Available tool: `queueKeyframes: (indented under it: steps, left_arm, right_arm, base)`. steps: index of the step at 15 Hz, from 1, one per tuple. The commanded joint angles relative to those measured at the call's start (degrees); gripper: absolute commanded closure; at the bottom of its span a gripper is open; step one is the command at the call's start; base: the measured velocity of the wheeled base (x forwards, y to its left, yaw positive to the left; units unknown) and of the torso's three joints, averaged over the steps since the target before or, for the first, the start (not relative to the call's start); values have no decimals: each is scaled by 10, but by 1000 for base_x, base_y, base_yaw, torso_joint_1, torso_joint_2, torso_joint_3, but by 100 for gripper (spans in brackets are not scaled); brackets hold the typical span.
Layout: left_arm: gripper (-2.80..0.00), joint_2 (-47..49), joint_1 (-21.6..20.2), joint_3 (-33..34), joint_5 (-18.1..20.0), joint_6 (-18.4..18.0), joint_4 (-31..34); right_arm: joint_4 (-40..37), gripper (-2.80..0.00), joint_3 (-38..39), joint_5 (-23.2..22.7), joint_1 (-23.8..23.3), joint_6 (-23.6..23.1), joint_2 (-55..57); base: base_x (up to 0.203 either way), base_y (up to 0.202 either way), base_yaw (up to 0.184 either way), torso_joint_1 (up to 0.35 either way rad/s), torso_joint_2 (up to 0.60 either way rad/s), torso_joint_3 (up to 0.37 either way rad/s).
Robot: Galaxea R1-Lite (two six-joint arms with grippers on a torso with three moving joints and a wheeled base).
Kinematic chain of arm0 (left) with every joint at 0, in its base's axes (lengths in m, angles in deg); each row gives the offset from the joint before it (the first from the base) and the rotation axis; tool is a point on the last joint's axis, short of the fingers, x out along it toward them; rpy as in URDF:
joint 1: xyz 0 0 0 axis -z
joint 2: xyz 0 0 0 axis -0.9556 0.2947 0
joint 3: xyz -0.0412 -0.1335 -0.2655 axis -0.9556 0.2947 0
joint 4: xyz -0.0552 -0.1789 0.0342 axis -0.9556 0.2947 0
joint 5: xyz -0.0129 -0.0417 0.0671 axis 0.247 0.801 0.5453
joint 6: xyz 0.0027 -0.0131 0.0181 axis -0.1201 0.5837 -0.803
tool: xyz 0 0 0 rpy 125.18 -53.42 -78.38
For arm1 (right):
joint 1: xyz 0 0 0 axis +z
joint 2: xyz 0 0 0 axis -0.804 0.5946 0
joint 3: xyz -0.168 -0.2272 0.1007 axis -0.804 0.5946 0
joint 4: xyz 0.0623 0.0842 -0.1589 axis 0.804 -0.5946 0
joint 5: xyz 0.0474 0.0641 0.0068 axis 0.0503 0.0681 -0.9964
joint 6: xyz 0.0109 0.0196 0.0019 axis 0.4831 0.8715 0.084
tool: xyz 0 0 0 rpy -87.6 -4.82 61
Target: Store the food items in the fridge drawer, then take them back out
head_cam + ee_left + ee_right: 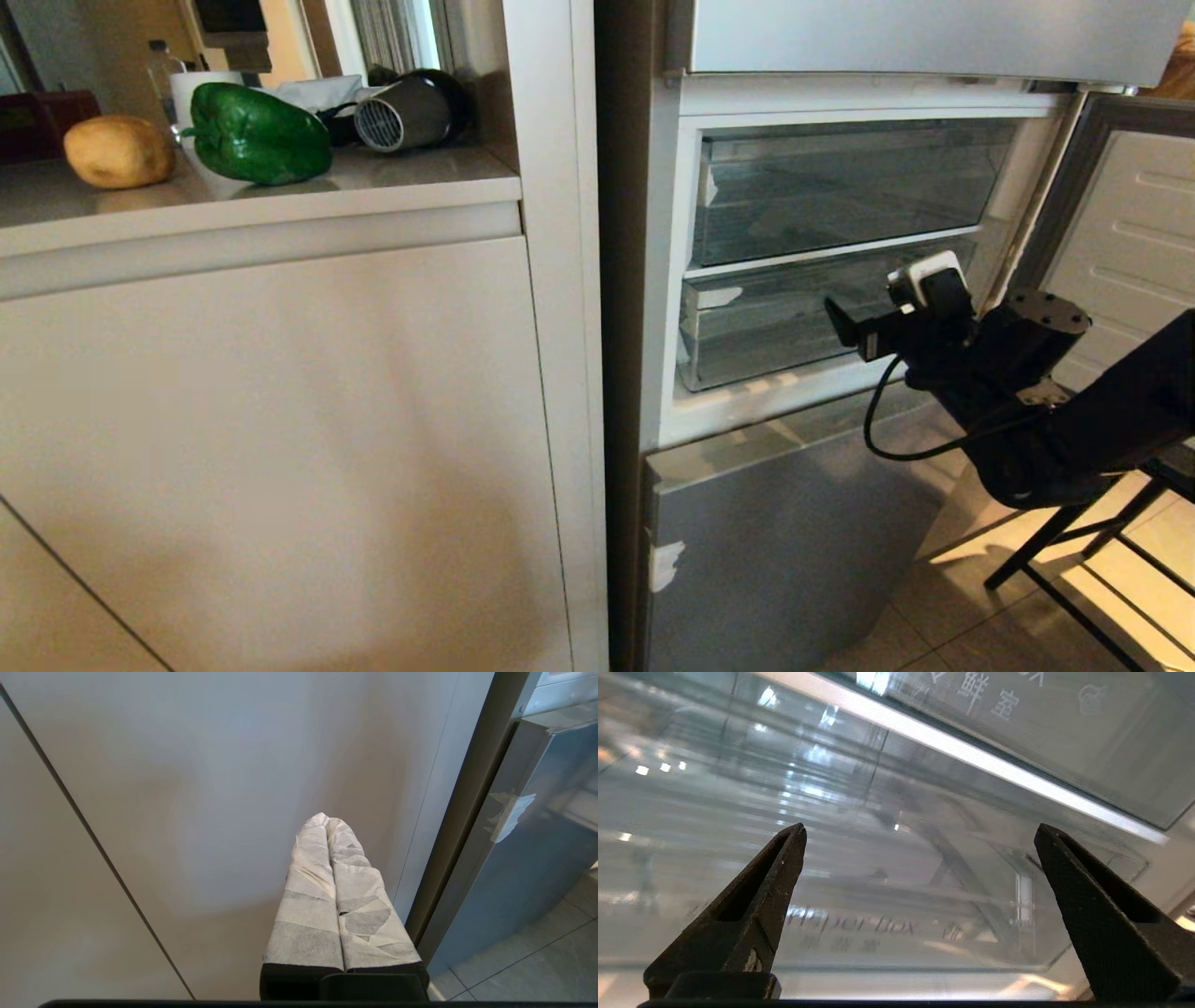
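Green and glossy, the bell pepper (pixel 257 133) is lying on the desk (pixel 392 177) at the left of the fridge, and the tan-yellow potato (pixel 119 150) is sitting just beside it; the two do not seem to be touching. So nothing is stored yet, and I am judging that the task is only beginning.

The fridge door is standing open and the fridge drawer (pixel 775 327), the lower and shallower clear bin, is looking closed and empty. The right gripper (pixel 845 322) is hovering just in front of its transparent front with the jaws spread wide, holding nothing. The likely step in hand is pulling the drawer out. After this, both foods are waiting to go in and then come out again.

The left gripper (pixel 325 820) is hanging low beside the white cupboard, its paper-wrapped jaws pressed together, idle.
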Motion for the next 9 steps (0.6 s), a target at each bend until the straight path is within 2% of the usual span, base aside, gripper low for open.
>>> queueKeyframes:
  steps: [1,9]
  left_arm:
    - [0,0,0,2,0,0,0]
    - [0,0,0,2,0,0,0]
  right_arm:
    - [2,-280,-20,0,0,-1,16]
    - [-46,-280,-85,1,-1,-1,33]
  base:
    - [0,0,0,0,0,0]
    - [0,0,0,0,0,0]
